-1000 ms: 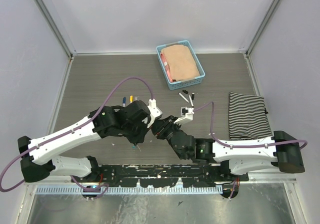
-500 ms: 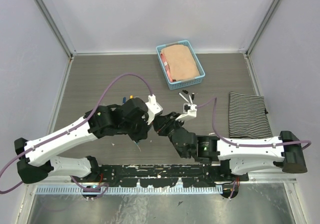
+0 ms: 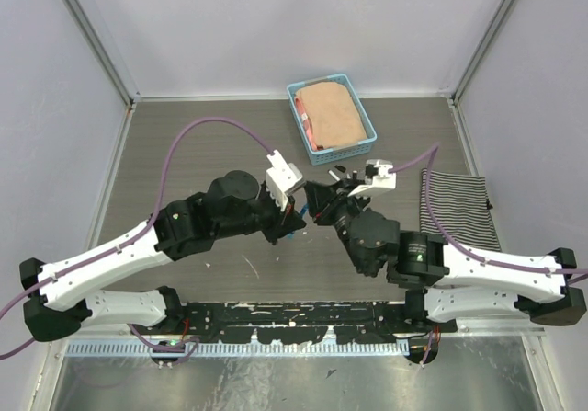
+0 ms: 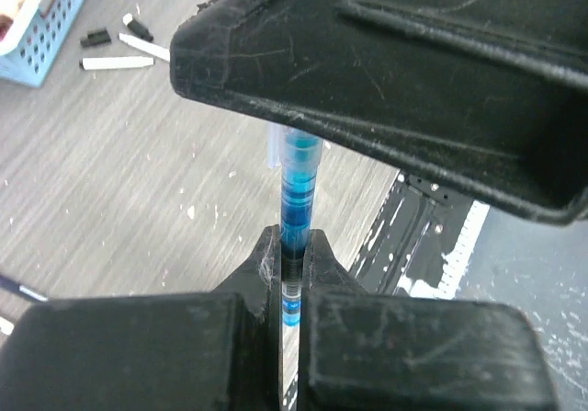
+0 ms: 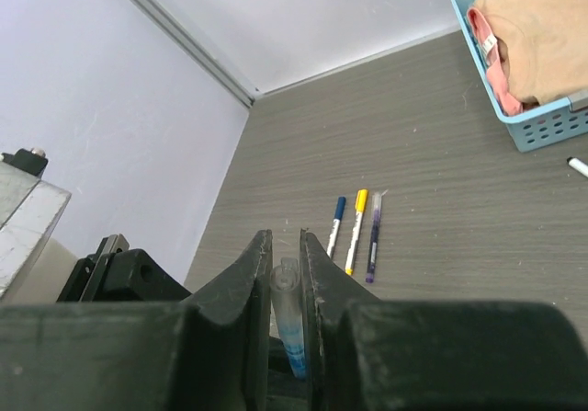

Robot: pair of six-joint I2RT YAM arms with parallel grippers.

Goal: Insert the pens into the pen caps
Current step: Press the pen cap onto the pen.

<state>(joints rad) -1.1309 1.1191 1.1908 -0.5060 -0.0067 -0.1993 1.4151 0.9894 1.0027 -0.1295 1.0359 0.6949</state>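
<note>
Arms angled inward, meeting at centre; L pincer pinches blue pen; R pincer clamps its clear end.

- Two claws: my left claw and my right claw.
- One blue-tinted pen, pinched between both claws.
- Three capped pens side by side on the surface, far left: a blue-capped pen, a yellow-capped pen and a dark pen.
- Two more pens near the basket: a plain white pen and a black-tipped white pen.
- Two loose black caps.
- One blue basket.
- One striped cloth, right.
</note>
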